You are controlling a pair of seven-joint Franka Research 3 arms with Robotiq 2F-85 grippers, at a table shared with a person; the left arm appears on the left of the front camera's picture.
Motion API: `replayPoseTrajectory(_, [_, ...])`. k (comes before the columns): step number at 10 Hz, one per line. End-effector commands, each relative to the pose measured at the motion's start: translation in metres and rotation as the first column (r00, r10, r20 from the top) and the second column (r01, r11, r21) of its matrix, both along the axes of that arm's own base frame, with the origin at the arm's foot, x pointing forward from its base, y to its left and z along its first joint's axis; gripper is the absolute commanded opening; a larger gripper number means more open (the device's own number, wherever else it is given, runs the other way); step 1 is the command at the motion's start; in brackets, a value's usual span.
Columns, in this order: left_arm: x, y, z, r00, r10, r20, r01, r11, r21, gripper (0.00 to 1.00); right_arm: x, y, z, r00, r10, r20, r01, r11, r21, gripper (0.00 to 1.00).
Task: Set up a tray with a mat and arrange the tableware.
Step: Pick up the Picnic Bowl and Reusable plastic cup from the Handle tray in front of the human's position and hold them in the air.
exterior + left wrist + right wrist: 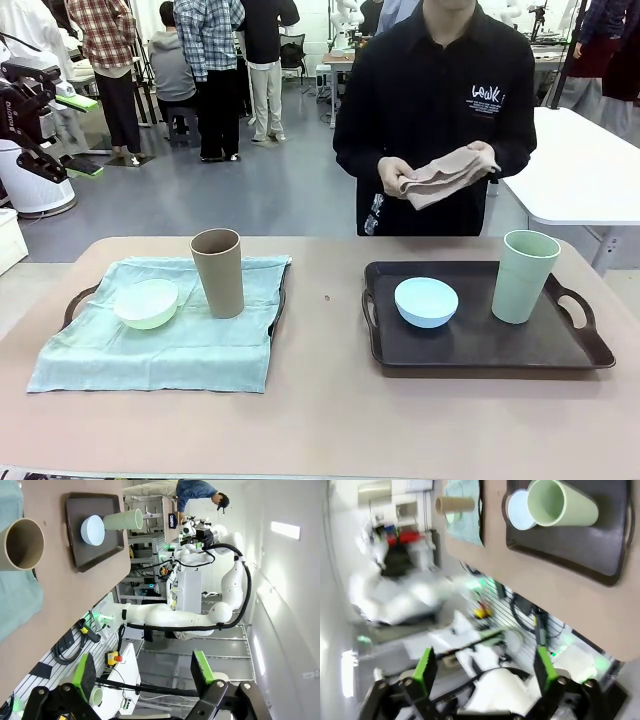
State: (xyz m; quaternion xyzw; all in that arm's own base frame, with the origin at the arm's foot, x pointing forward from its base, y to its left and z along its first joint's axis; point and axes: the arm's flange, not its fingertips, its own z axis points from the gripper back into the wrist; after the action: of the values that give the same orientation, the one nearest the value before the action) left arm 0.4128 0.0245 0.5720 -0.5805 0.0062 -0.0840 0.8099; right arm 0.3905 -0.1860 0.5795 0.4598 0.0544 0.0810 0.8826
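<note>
A teal mat (170, 345) covers the left tray (78, 300). On it stand a pale green bowl (147, 303) and a tan cup (218, 272). The bare dark right tray (480, 345) carries a light blue bowl (426, 302) and a pale green cup (524, 276). At the far side a person holds a folded beige mat (440, 178) in both hands. My left gripper (144, 672) is open and empty, well off the table, with the tan cup (20, 544) far off. My right gripper (485, 669) is open too, off the table edge near the green cup (560, 505).
A bare strip of the tan tabletop (325, 330) runs between the two trays. A white table (590, 170) stands behind on the right. Several people stand in the background on the left.
</note>
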Motion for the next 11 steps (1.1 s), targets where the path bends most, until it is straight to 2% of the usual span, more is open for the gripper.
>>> replayPoseTrajectory(1, [-0.006,-0.034,0.022,0.993,-0.084,0.087,0.069,0.984,0.164,1.00,-0.007,0.002,0.017,0.881,0.348,0.319,-0.295,0.933,-0.205,1.00])
replayPoseTrajectory(2, [-0.007,-0.072,0.037,0.982,-0.142,0.121,0.091,0.931,0.352,1.00,-0.001,-0.002,0.021,0.781,0.510,0.361,-0.432,0.858,-0.277,1.00])
replayPoseTrajectory(3, [-0.008,-0.113,0.050,0.973,-0.191,0.127,0.101,0.855,0.509,1.00,0.009,-0.007,0.021,0.704,0.590,0.395,-0.499,0.807,-0.315,1.00])
replayPoseTrajectory(4, [-0.004,-0.145,0.053,0.968,-0.221,0.118,0.103,0.780,0.617,1.00,0.017,-0.012,0.015,0.594,0.685,0.421,-0.599,0.726,-0.337,1.00])
replayPoseTrajectory(5, [0.003,-0.178,0.048,0.970,-0.213,0.118,0.071,0.712,0.698,1.00,0.029,-0.016,0.010,0.540,0.698,0.470,-0.667,0.696,-0.266,1.00])
replayPoseTrajectory(6, [0.012,-0.210,0.039,0.958,-0.208,0.199,-0.013,0.658,0.753,1.00,0.039,-0.014,0.004,0.567,0.634,0.526,-0.687,0.717,-0.123,1.00])
replayPoseTrajectory(7, [-0.018,-0.168,0.060,0.960,-0.244,0.138,0.119,0.801,0.587,1.00,0.017,0.004,0.025,0.704,0.620,0.347,-0.541,0.784,-0.304,1.00])
replayPoseTrajectory(9, [-0.018,-0.168,0.060,0.960,-0.244,0.138,0.119,0.801,0.587,1.00,0.017,0.004,0.025,0.704,0.620,0.347,-0.541,0.784,-0.304,1.00])
replayPoseTrajectory(10, [-0.010,-0.199,0.054,0.954,-0.253,0.162,0.087,0.748,0.658,1.00,0.028,-0.002,0.011,0.641,0.645,0.417,-0.587,0.761,-0.276,1.00])
replayPoseTrajectory(11, [-0.008,-0.221,0.046,0.952,-0.239,0.192,0.063,0.767,0.639,1.00,0.043,0.000,0.014,0.658,0.541,0.523,-0.573,0.811,-0.117,1.00])
